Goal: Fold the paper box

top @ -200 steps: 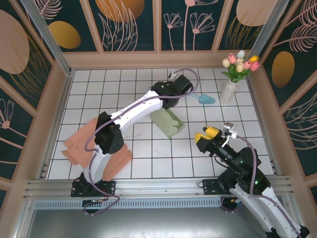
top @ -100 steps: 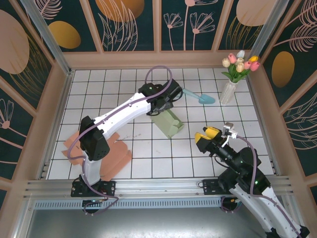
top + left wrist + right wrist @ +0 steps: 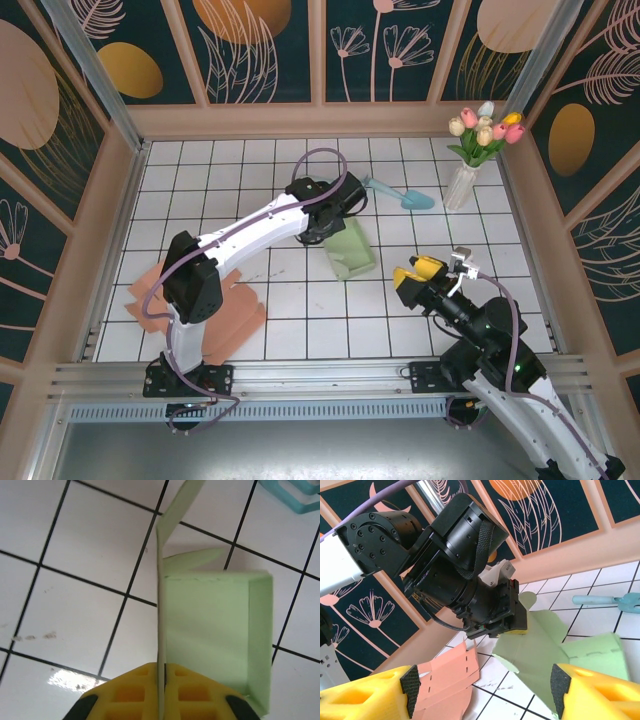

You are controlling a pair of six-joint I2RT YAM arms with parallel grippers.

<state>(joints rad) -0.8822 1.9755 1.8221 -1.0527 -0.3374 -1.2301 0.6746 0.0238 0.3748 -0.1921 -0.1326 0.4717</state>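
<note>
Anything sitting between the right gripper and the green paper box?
Nothing. In the top view, bare tiled table separates the right gripper from the green paper box.
</note>
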